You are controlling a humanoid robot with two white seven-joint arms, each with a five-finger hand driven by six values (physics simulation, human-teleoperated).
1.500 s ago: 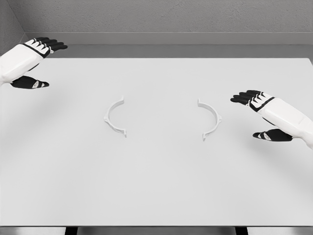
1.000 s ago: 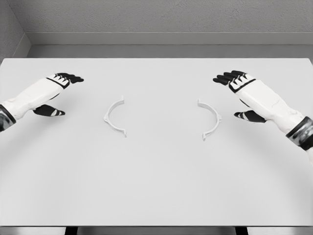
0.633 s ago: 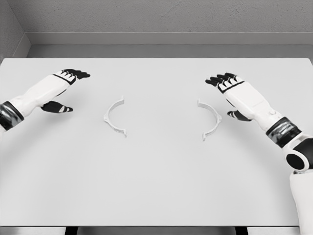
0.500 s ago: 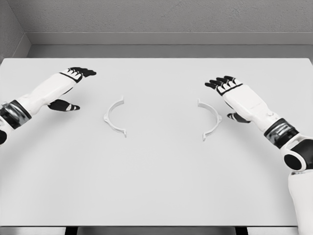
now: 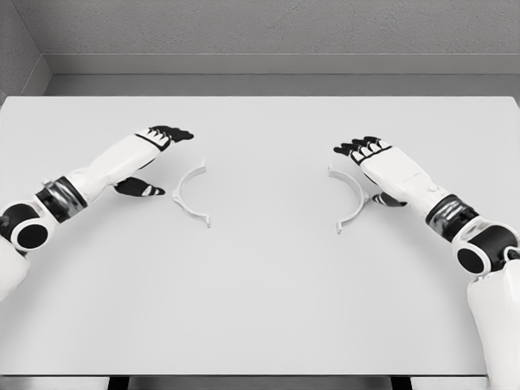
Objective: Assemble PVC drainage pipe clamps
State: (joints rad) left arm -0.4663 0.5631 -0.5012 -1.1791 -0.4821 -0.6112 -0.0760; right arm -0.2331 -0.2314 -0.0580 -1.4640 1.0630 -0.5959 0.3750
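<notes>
So I'm sitting here with both arms out over the white table point(image 5: 260, 309), and nothing's being held. My left hand point(image 5: 150, 158) is hanging just left of the left clamp half point(image 5: 188, 195), fingers stretched out flat and relaxed, thumb dropped underneath. My right hand point(image 5: 374, 166) is doing the same thing on the other side, fingers loose and extended, sitting right at the outer curve of the right clamp half point(image 5: 351, 197). Can't tell if it's actually touching it.

The two halves are lying flat, well apart, open sides facing each other across the middle of the table.

What I'm worrying about: these things are thin and lying flush, so I'm guessing a fingertip is more likely to shove one sideways than get under it. The right one's the riskier, with the hand that close. And if either half spins while I'm grabbing, the end tabs probably won't be lining up when I'm bringing them together.
</notes>
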